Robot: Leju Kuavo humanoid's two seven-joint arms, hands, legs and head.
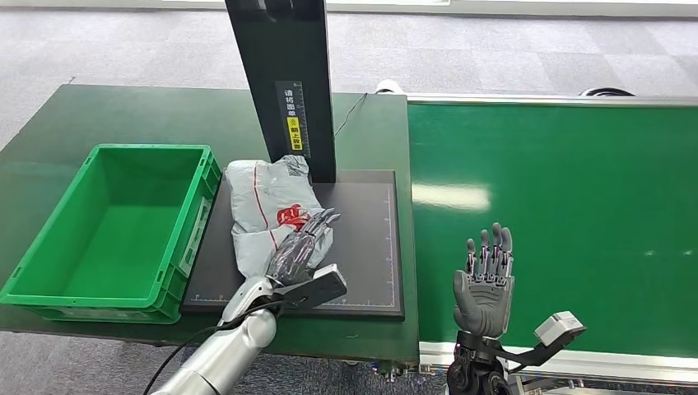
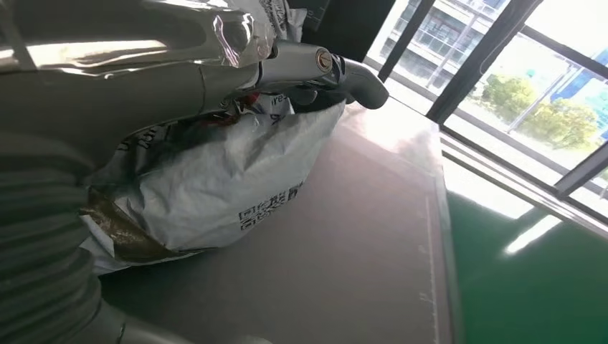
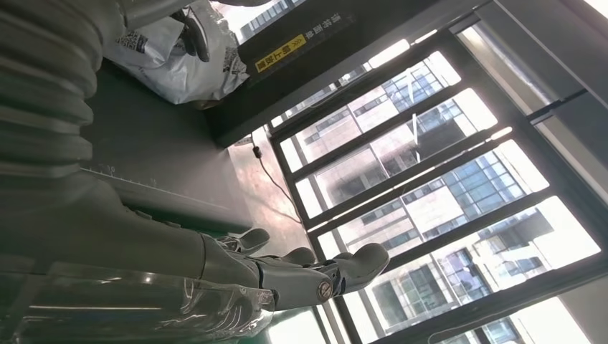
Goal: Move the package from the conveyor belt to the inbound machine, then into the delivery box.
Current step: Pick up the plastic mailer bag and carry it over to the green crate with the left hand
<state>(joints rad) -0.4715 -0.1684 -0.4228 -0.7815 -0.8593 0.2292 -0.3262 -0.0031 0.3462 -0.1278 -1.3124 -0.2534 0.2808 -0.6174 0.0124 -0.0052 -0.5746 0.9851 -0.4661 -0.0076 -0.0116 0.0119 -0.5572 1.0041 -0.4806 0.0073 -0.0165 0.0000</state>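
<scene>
Green box (image 1: 49, 284) stands at the table's (image 1: 49, 123) left, its right wall just beside the black scanner plate (image 1: 370, 247). Left robot hand (image 1: 300, 247) lies palm-down on the grey package (image 1: 263, 206), fingers extended over it and touching; whether they grip it cannot be told. The package rests on the plate's left part, beside the black post (image 1: 284, 82). Bare plate lies to its right. Right robot hand (image 1: 484, 284) is held nearly level over the green belt (image 1: 576, 206), fingers straight and apart, holding nothing.
</scene>
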